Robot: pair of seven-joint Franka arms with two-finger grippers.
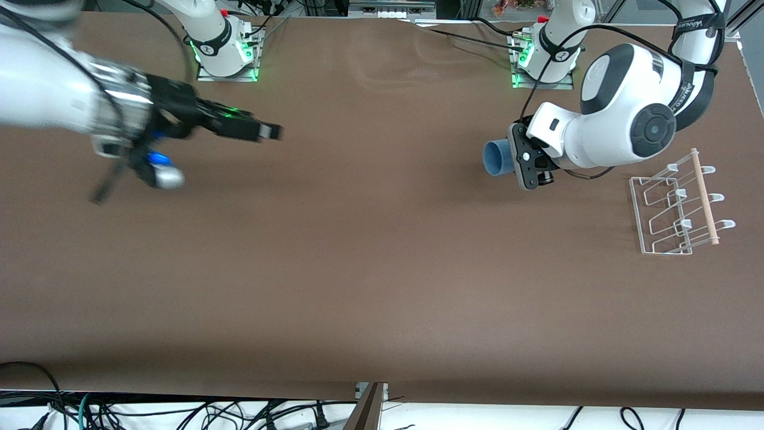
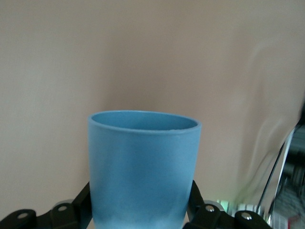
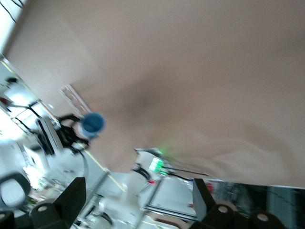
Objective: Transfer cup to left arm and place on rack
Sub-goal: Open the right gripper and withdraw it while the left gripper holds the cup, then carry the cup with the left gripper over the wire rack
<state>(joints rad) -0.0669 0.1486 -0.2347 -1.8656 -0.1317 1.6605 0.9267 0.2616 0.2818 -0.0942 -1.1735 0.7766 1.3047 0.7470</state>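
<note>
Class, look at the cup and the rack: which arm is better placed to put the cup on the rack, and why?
The left. The left gripper already clamps the cup over the table near the rack, which stands at the left arm's end. The right gripper hangs open and empty over the table's right-arm end.

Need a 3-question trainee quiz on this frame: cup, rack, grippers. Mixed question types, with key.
1. True or false: the light-blue tapered plastic cup already sits on the clear-and-white wire drying rack.
2. Which gripper holds the cup? A) left gripper B) right gripper C) neither
3. Fill in: the right gripper's jaws are open and hold ____.

Key: 1 false, the cup is held in the air, apart from the rack; 2 A; 3 nothing.
</note>
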